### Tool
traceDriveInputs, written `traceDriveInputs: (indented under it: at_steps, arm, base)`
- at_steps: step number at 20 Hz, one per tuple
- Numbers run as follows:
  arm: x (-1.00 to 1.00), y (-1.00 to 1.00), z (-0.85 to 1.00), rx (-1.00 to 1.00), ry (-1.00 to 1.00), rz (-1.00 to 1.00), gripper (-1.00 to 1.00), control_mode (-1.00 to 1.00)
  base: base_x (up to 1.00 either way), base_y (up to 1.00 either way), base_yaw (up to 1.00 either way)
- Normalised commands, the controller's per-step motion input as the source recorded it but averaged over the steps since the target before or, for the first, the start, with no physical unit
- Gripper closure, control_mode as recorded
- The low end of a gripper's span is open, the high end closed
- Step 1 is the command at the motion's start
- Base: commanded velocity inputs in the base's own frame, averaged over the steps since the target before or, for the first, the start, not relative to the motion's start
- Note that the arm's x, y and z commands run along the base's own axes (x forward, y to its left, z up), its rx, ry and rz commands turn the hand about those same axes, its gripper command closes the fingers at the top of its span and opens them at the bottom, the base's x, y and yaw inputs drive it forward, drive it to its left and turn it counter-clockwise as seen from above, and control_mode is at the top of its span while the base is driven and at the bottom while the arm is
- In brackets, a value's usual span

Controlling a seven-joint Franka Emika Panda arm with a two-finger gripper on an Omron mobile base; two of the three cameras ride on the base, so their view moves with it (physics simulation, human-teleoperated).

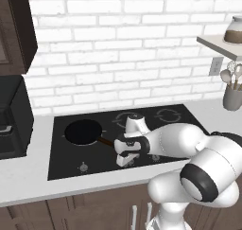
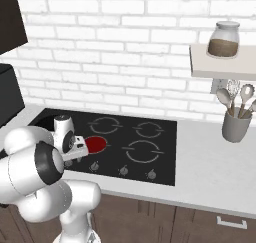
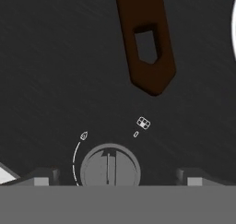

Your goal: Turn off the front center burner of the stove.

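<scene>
White brick wall stands behind a pale bench that carries the stove, a flat black glass cooktop. On the stove, the front center burner shows as a red disc near the front edge, just behind the row of small grey knobs. A black frying pan sits on the left part of the stove, with its brown handle pointing toward the front edge. The claw hangs low over the front edge, and a round grey knob lies between its two dark fingertips. The tips are apart, on both sides of the knob; I cannot tell if they touch it. At the right end of the bench stands a grey cup of utensils, and a jar sits on a shelf.
</scene>
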Motion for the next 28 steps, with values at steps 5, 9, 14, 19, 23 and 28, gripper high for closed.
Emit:
traceDriveInputs:
  at_steps: [5,9,14,19,23,28]
  arm:
    - [0.00,0.01,-0.02,0.00,0.00,0.00,1.00,-1.00]
    - [0.00,0.00,0.00,0.00,0.00,0.00,1.00,-1.00]
    - [0.00,0.00,0.00,0.00,0.00,0.00,1.00,-1.00]
    - [0.00,0.00,0.00,0.00,0.00,0.00,1.00,-1.00]
    - [0.00,0.05,0.00,0.00,0.00,-0.06,1.00,-1.00]
    - [0.00,0.03,-0.01,0.01,0.02,-0.11,1.00,-1.00]
  base:
    - [0.00,0.00,0.00]
    - [0.00,0.00,0.00]
    - [0.00,0.00,0.00]
    - [0.00,0.00,0.00]
    - [0.00,0.00,0.00]
    - [0.00,0.00,0.00]
